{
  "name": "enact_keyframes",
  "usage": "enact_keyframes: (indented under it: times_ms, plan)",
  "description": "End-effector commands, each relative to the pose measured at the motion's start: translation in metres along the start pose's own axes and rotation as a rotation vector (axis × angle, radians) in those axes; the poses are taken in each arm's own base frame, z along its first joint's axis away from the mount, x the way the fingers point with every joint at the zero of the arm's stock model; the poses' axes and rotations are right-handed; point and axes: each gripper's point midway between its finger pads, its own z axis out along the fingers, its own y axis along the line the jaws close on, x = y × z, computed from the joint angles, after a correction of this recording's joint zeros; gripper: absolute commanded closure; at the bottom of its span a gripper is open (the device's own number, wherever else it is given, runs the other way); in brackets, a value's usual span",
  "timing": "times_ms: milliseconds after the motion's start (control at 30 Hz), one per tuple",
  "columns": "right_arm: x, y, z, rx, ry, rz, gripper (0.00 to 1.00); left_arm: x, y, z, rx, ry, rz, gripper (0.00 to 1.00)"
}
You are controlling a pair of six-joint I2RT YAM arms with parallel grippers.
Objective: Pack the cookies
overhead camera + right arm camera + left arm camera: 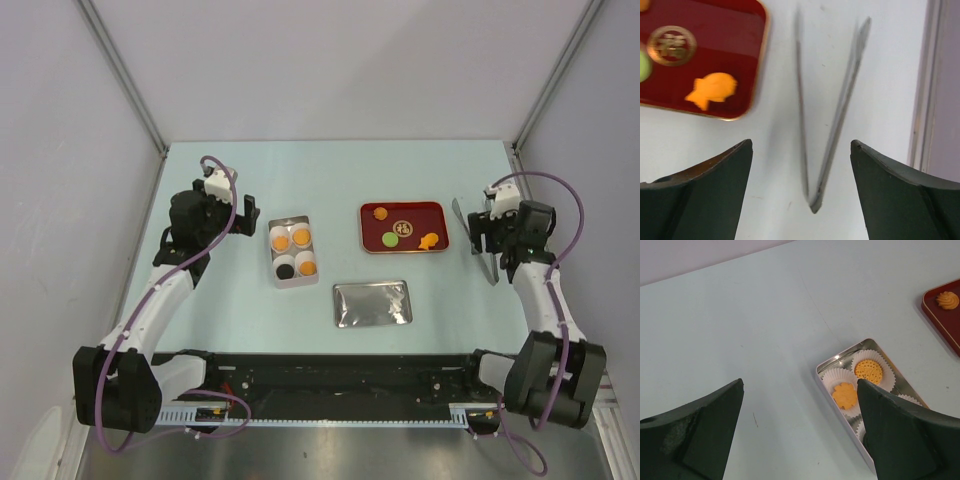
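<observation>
A silver tin [276, 279] holds white paper cups with cookies: three orange ones and a black one [286, 270]. In the left wrist view the tin [832, 390] shows a flower cookie [845, 395] and a round dotted cookie [868, 370]. A red tray [436, 209] carries a swirl cookie [381, 211], a green one [387, 239] and an orange fish [428, 241]. My left gripper [243, 222] [800, 385] is open and empty, left of the tin. My right gripper [487, 238] [801, 144] is open above metal tongs [842, 105], with the fish cookie [712, 90] to its left.
The tin's lid [372, 303] lies flat in front of the red tray. The tongs [491, 270] lie near the table's right edge, beside the wall. The red tray's corner with the swirl cookie [947, 300] shows at the right of the left wrist view.
</observation>
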Motion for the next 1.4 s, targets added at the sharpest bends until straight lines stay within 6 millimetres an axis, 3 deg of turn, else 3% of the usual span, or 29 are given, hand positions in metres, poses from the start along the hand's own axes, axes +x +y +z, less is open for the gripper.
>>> enact_keyframes:
  times_ms: [0,233,333,467,667,900,1367]
  plan:
    - [-0.017,0.038,-0.025,-0.111,-0.013,-0.068,0.16,-0.024,-0.002,-0.004,0.007,-0.070,0.027,0.00]
    - [0.009,0.132,-0.037,-0.416,0.099,-0.257,0.19,-0.027,-0.002,-0.007,0.008,-0.076,0.025,0.00]
    - [0.021,0.162,-0.039,-0.514,0.145,-0.308,0.21,-0.027,-0.002,-0.006,0.008,-0.073,0.028,0.00]
    - [0.035,0.185,-0.035,-0.581,0.200,-0.348,0.25,-0.025,-0.001,-0.005,0.004,-0.068,0.026,0.00]
    - [0.059,0.205,-0.020,-0.620,0.288,-0.409,0.29,-0.023,-0.001,-0.003,0.007,-0.062,0.025,0.00]
    - [0.073,0.220,-0.013,-0.644,0.335,-0.466,0.33,-0.020,0.000,-0.001,0.003,-0.054,0.026,0.00]
    - [0.097,0.231,-0.004,-0.650,0.410,-0.533,0.50,-0.021,0.000,-0.002,0.003,-0.054,0.026,0.00]
